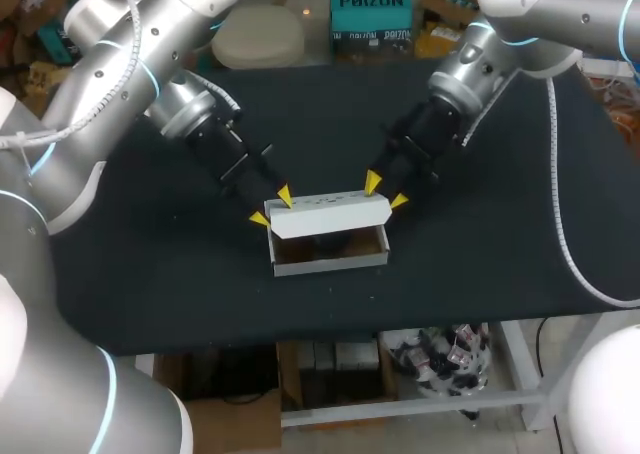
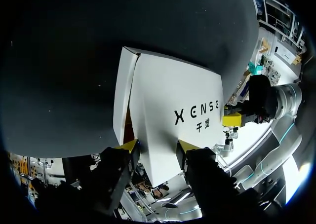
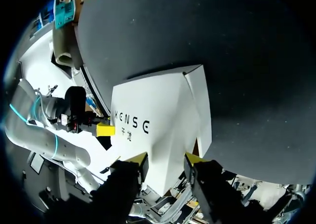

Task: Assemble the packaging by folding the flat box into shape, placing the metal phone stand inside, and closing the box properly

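A white box (image 1: 330,259) stands in the middle of the black table, its front showing a dark inside where I cannot make out a phone stand. Its lid (image 1: 330,212) leans forward over the opening, half lowered. My left gripper (image 1: 271,205) straddles the lid's left end, open, and the lid (image 2: 173,110) stretches ahead from between its fingertips (image 2: 129,145). My right gripper (image 1: 385,192) straddles the right end the same way, also open, with the lid (image 3: 158,120) ahead of its fingertips (image 3: 195,158). Each wrist view shows the other arm's yellow tip beyond the lid.
A teal carton (image 1: 371,21) and a pale round object (image 1: 258,34) sit past the table's far edge. Bare black table (image 1: 500,254) lies in front of and to both sides of the box.
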